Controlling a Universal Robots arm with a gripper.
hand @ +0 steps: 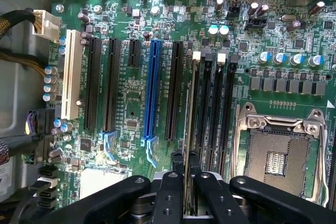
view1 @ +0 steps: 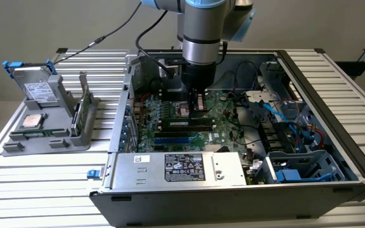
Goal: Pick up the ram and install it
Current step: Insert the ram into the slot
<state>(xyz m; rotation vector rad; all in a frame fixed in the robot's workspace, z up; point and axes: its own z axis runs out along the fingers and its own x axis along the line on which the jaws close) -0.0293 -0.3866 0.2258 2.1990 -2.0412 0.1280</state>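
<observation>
Exterior view: end effector (view1: 198, 100) down inside the open computer case (view1: 334, 156), low over the green main board (view1: 189, 135), pinching the ram (view1: 199, 102) on edge. Dark processor socket (view1: 182, 110) just beside it toward the exterior view's left. Grey power box (view1: 176, 168) along the case's front edge. Blue cables (view1: 284, 114) toward the exterior view's right, well apart from the arm. Outside the case, at the exterior view's left, a grey stand (view1: 49, 133) on the slatted counter (view1: 43, 190), carrying a hard drive (view1: 36, 88) and a square chip (view1: 32, 121).

Wrist view: end effector (hand: 187, 162) with black fingers (hand: 169, 192) pressed against both faces of the ram (hand: 189, 124). Ram seen edge-on, lined up along the outermost of the black memory slots (hand: 215, 108); seated or just above, cannot tell. Black card slot (hand: 175, 90) just beside the ram, blue slot (hand: 154, 93) past it, processor socket (hand: 278, 156) beyond the memory slots. Tight on both flanks, open room only straight above the board.
</observation>
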